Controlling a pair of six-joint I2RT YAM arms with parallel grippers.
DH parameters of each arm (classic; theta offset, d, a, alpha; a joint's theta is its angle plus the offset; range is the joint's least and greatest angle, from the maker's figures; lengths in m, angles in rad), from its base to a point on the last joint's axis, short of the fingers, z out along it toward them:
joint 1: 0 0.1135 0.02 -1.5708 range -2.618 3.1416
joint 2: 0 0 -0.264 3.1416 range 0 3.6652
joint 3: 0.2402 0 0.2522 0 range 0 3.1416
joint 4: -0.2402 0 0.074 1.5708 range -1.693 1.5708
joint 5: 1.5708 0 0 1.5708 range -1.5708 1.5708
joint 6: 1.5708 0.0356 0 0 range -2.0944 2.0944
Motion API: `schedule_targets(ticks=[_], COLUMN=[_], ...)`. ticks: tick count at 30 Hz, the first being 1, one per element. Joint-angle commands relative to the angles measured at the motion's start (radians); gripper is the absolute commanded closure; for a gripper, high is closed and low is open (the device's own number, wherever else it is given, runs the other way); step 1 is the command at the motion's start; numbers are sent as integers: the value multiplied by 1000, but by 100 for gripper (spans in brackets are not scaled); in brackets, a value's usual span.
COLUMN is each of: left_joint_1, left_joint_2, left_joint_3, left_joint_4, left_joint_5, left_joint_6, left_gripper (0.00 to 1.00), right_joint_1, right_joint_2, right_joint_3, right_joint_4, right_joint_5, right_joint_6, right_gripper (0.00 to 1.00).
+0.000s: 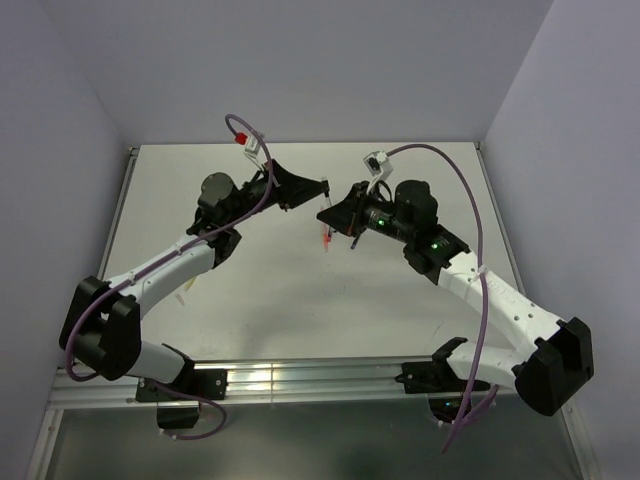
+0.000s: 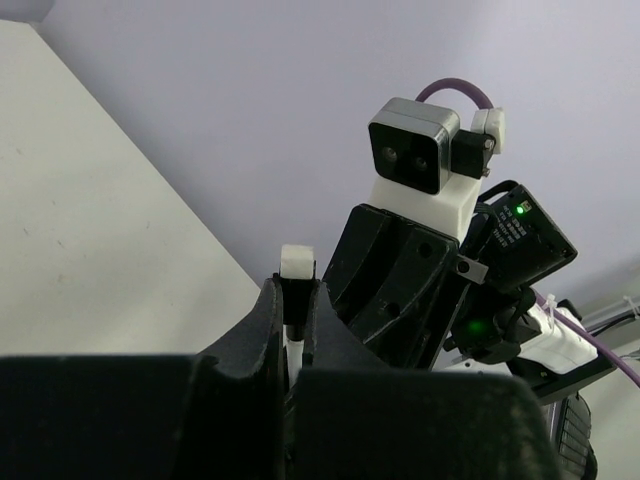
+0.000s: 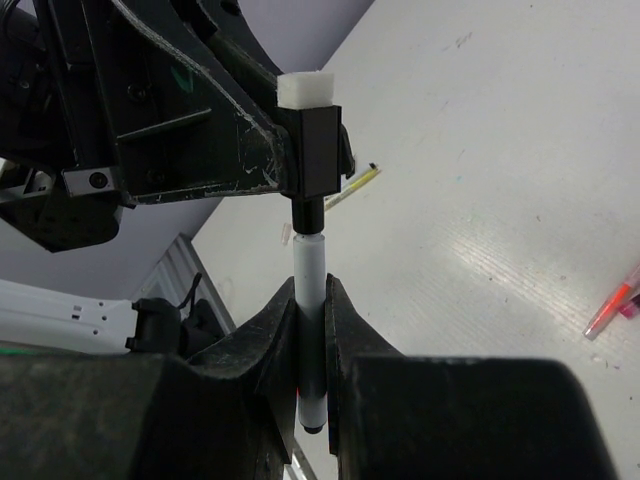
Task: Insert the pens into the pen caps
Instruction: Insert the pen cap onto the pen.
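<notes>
Left gripper (image 2: pixel 296 300) pinched tight on an upright black pen cap (image 2: pixel 297 287), its white end poking above the fingertips, with the right arm's black wrist (image 2: pixel 400 270), grey camera (image 2: pixel 413 145) and two lit green LEDs (image 2: pixel 520 209) close behind, white table (image 2: pixel 90 230) at left.

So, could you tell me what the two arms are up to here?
They are capping a pen in mid-air. The left gripper is shut on a black pen cap with a white end. The right gripper is shut on a white pen, whose upper end sits at the cap's mouth. A few other pens lie on the table.
</notes>
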Motion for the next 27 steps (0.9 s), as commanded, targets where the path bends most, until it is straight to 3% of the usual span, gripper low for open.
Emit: schedule_targets(ticks=[1, 13, 27], left_joint_1=[-74, -218, -293], left_joint_2=[-80, -171, -251], left_joint_3=[-9, 3, -55], left_joint_4=[1, -275, -333], left_joint_5=[53, 80, 138], left_joint_6=[30, 263, 357], left_gripper=[100, 100, 100], right_joint_1=[-14, -16, -17], right_joint_2=[-42, -99, -105], right_joint_3=[-19, -51, 2], right_joint_4=[123, 155, 350], right_joint_5=[115, 152, -35], right_joint_6=[-12, -69, -95], right_gripper=[100, 100, 100])
